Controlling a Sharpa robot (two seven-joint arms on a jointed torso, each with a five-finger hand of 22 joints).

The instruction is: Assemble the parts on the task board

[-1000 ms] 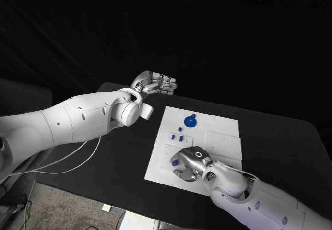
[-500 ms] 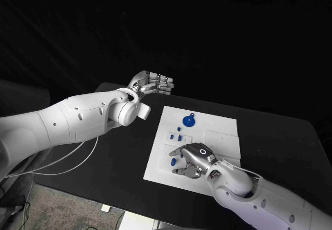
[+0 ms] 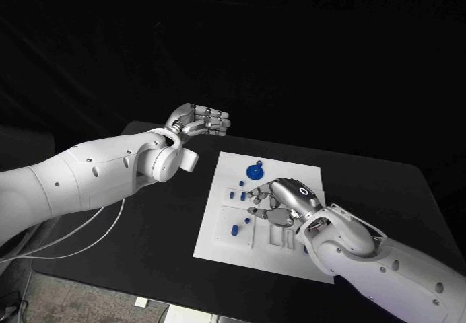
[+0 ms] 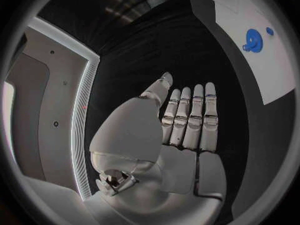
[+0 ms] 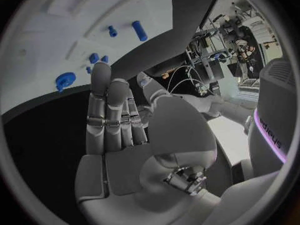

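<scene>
The white task board (image 3: 254, 259) lies in the middle of the black table. A round blue part (image 3: 254, 171) sits near its far edge, with small blue parts (image 3: 237, 196) below it and an elongated blue part (image 3: 234, 230) near the left edge. My right hand (image 3: 281, 202) hovers over the board's middle with its fingers stretched out and nothing in them. In the right wrist view the right hand (image 5: 119, 130) reaches toward the board (image 5: 50, 30), the round part (image 5: 65, 79) and a blue cylinder (image 5: 139, 30). My left hand (image 3: 199, 121) stays off the board's far left corner, holding nothing; in the left wrist view the left hand (image 4: 181, 130) shows straight fingers.
The black table (image 3: 388, 195) spreads around the board, with free room to the right. The left wrist view shows the board's far corner (image 4: 250, 10) with the round blue part (image 4: 253, 40) on it.
My right hand has moved from the board's near edge up to its middle, uncovering the blue parts near the left edge. The left hand has hardly moved.
</scene>
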